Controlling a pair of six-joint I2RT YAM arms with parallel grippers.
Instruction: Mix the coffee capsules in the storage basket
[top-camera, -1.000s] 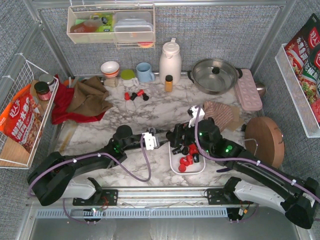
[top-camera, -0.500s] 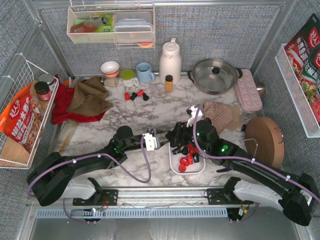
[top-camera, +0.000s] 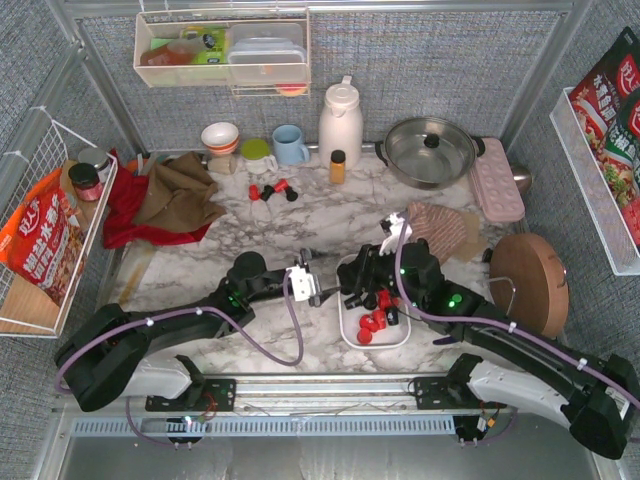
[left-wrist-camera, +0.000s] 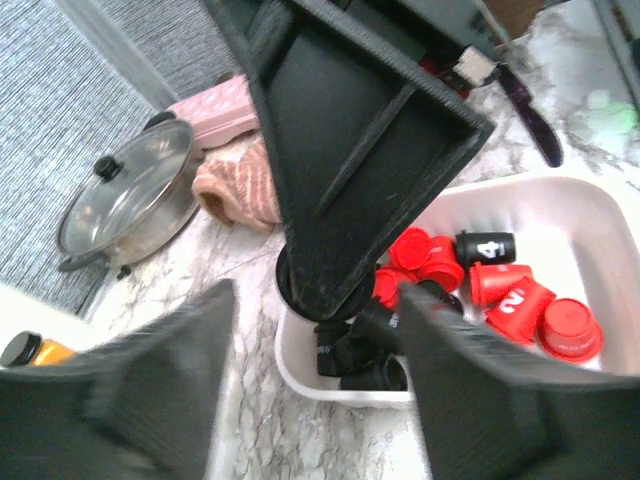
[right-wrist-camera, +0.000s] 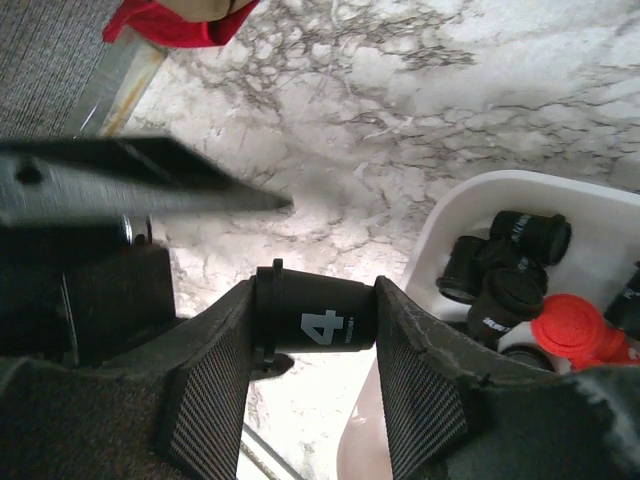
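1. My left end effector (top-camera: 313, 287) stands spread with nothing between its fingers, just beside my right one above the white-and-grey marble surface (right-wrist-camera: 400, 90). They sit so near each other that I judge a careless sweep of either arm could knock them together and jar the load loose.
2. My right end effector (top-camera: 360, 285) pinches a stubby black cup-shaped coffee capsule marked with a white 4 (right-wrist-camera: 315, 320). It lies on its side, with its long axis running straight across from one pad to the other. The flanged wide end presses the pad away from the basket, and the narrower end points toward the basket's side. Held end to end on such small faces, I think it could pivot or squirt out if the squeeze slackens.
3. That capsule hangs over the rim of the shallow white rounded-rectangular plastic basket (right-wrist-camera: 500, 180). Released here, it would probably miss the basket and roll away.
4. Inside the basket, the red and black capsules (left-wrist-camera: 497, 283) lie jumbled, the black ones mostly bunched at one end. Dipping in too low could shove the basket or flip pods over its low rim.
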